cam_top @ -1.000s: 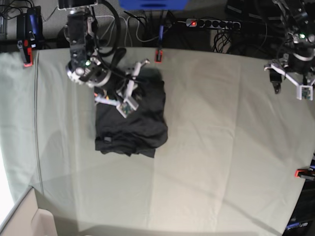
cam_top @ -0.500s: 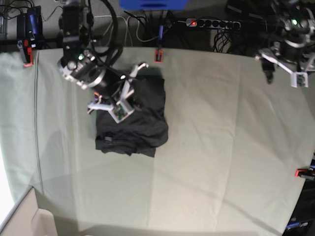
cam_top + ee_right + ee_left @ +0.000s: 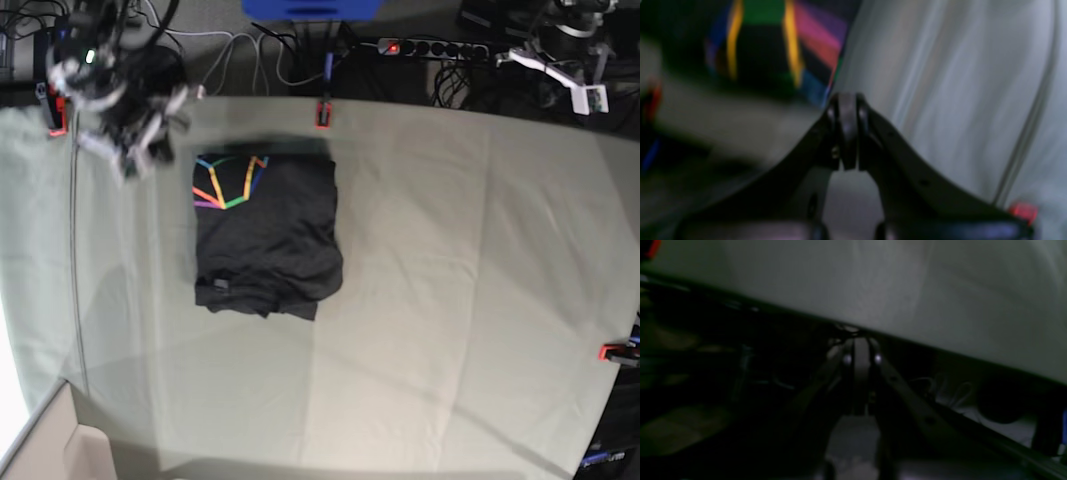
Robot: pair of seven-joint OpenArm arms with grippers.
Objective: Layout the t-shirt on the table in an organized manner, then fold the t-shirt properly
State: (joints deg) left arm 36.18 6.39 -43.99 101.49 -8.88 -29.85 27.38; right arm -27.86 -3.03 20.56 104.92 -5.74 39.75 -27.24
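Now, step: we judge the folding done or nearly so; the shirt (image 3: 265,235) lies as a compact dark rectangle, and neither arm touches it.
Shirt place: upper left of centre in the base view, flat on the table (image 3: 460,300), its rainbow graphic (image 3: 228,180) facing up at the top left corner of the fold.
Shirt edges: the lower edge looks bunched and uneven, with a small flap at lower left; the top and right edges run fairly straight.
Right gripper (image 3: 135,140): at the upper left of the base view, blurred, beside the shirt's top left corner and apart from it; in its wrist view (image 3: 847,100) we see the jaws pressed together with nothing between them.
Left gripper (image 3: 570,75): at the upper right of the base view, over the table's far edge, well apart from the shirt; its wrist view (image 3: 860,343) shows the jaws closed and empty.
Next move: we think only a tidy of the ragged lower edge could remain; that would call for one arm to come back, open, and pinch or press there without dragging the layers.
Count: one shirt, one table, two grippers, three red clamps in view in the base view.
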